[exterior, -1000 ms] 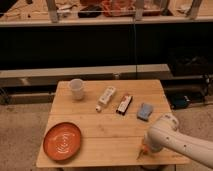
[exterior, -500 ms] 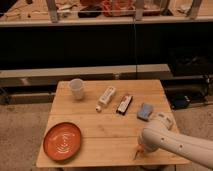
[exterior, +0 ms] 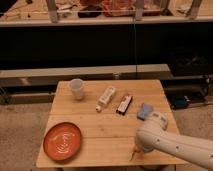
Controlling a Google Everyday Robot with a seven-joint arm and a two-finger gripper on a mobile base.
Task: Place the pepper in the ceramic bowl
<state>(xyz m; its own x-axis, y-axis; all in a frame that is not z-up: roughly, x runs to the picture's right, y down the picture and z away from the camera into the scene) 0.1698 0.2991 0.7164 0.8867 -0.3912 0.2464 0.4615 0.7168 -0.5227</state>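
Observation:
The ceramic bowl (exterior: 51,136), a wide shallow orange-red dish with pale rings, sits empty at the front left corner of the wooden table (exterior: 105,127). My gripper (exterior: 139,148) is at the end of the white arm, low over the table's front right edge. The arm covers most of it. The pepper (exterior: 134,154) shows only as a small orange sliver with a thin dark end, right at the gripper and touching or just above the table. It is far to the right of the bowl.
A whitish cup (exterior: 76,88) stands at the back left. A white tube (exterior: 105,96), a dark bar (exterior: 124,104) and a blue-grey object (exterior: 145,111) lie across the middle and right. A dark shelf unit stands behind the table.
The arm and gripper have shifted a little to the left along the front right edge, and the orange pepper went with them. The other objects have not moved.

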